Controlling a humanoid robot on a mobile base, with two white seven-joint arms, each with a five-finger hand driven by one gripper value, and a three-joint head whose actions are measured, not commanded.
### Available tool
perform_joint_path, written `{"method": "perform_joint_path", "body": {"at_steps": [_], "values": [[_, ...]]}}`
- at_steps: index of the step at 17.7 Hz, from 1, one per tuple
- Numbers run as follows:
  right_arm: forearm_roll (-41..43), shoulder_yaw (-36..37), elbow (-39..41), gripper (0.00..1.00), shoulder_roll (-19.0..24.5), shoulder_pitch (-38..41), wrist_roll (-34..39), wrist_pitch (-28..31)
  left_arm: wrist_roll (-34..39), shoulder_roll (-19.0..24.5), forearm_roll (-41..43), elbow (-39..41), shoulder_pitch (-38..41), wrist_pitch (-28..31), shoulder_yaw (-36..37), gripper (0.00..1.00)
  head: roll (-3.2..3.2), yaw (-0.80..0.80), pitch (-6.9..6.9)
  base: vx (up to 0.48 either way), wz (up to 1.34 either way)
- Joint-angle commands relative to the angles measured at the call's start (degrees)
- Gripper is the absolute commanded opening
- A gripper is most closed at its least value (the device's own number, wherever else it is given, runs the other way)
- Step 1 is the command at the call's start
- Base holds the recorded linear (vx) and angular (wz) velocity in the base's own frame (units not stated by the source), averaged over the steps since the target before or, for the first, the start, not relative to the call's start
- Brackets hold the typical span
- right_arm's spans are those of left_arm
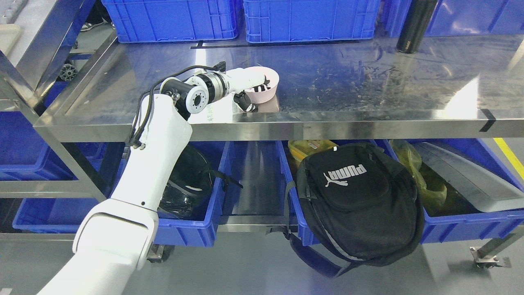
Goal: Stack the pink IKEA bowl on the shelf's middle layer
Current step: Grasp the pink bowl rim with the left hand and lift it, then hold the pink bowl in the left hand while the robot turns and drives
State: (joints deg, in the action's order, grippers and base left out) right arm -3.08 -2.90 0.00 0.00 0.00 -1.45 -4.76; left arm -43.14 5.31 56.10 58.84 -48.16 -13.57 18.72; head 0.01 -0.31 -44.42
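The step in hand is judged to be the setting down, or the first gripping, of the bowl on the middle layer; which of the two cannot be told from this one view. To do it well, the bowl should be kept level, with its base flat on the steel, and the fingers should be drawn straight up and out of the rim, so that the bowl is not dragged or tipped. No second bowl is seen on this layer, so nothing is there yet to be stacked upon.

From the lower left of the head view, the white left arm is raised steeply towards the shelf. Its forearm is bent at the round grey wrist joint, and from there the wrist is turned to the right, nearly level with the steel surface. The left hand [250, 91] is laid over the near left rim of the round pink plastic bowl [267, 87]. Its dark fingertips [260, 87] are hooked inside the bowl, while the thumb is pressed outside below the wall, so the rim is taken to be pinched between them.

The bowl stands upright on the stainless steel middle shelf [368, 82], close to the front edge and left of the middle. Further right, a tall black cylindrical bottle [414, 25] is seen at the back, well apart from the bowl. The right arm is not seen.
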Motion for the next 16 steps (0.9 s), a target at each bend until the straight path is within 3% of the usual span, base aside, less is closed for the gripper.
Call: {"method": "perform_joint_path", "body": {"at_steps": [1,6,12,16], "values": [[0.00,0.00,1.00,1.00,-1.00,1.32,-0.04,0.01,-0.37,-2.05,0.06,-5.22,-0.18,-2.15,-2.36,0.24,0.00,0.00,0.00,0.000,0.00],[0.00,0.00,1.00,1.00,-1.00,1.32,-0.04,0.01,-1.95,-3.19,-0.55,-3.56,0.09,-9.61,-10.70,0.01,0.00,0.00,0.00,0.000,0.01],[0.00,0.00,1.00,1.00,-1.00,1.32,-0.04,0.01,-3.36,-4.31,-6.51,7.58,0.79,-17.61,-18.10,0.00,0.00,0.00,0.00,0.000,0.00],[0.00,0.00,1.00,1.00,-1.00,1.32,-0.04,0.01,-3.27,-4.31,-10.30,22.52,7.63,-19.99,-18.37,0.00,0.00,0.00,0.00,-0.004,-0.01]]}}
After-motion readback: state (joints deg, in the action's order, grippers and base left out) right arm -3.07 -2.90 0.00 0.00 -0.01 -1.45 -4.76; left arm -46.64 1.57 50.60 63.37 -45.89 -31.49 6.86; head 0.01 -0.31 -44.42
